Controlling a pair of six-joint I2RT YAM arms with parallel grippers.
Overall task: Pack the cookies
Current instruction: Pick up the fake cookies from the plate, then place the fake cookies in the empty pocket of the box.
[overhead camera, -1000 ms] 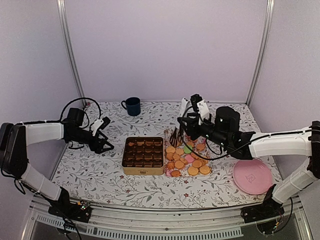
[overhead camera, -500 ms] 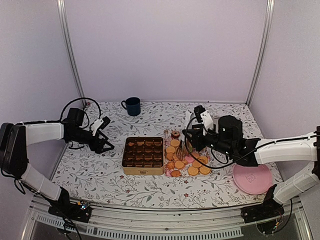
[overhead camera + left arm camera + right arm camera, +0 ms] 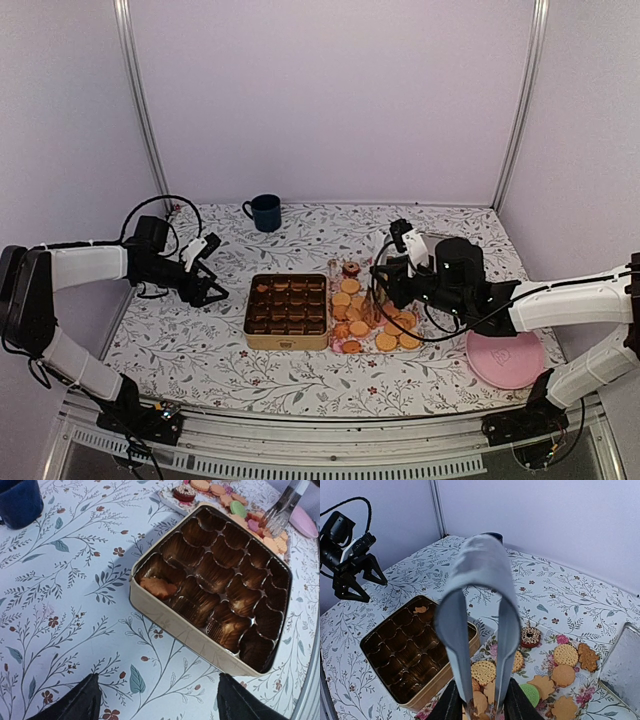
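Note:
The cookies (image 3: 377,322) lie in a heap on a floral tray, mostly golden-orange, with a green one (image 3: 530,694) and a chocolate ring (image 3: 531,636). A gold tin (image 3: 287,342) with brown paper cups stands left of them. One cookie (image 3: 157,587) lies in a corner cup. My right gripper (image 3: 481,706) is shut on metal tongs (image 3: 481,575), held over the heap; the tong tips are hidden. My left gripper (image 3: 155,707) is open and empty on the tin's left side (image 3: 212,290).
A dark blue mug (image 3: 266,212) stands at the back. A large pink plate (image 3: 505,353) lies at the front right. A clear container edge (image 3: 620,665) shows at the right of the tray.
My right arm has drawn nearer and lower, carrying the tongs from the tray's far left corner to over the cookie heap. The left arm has not moved.

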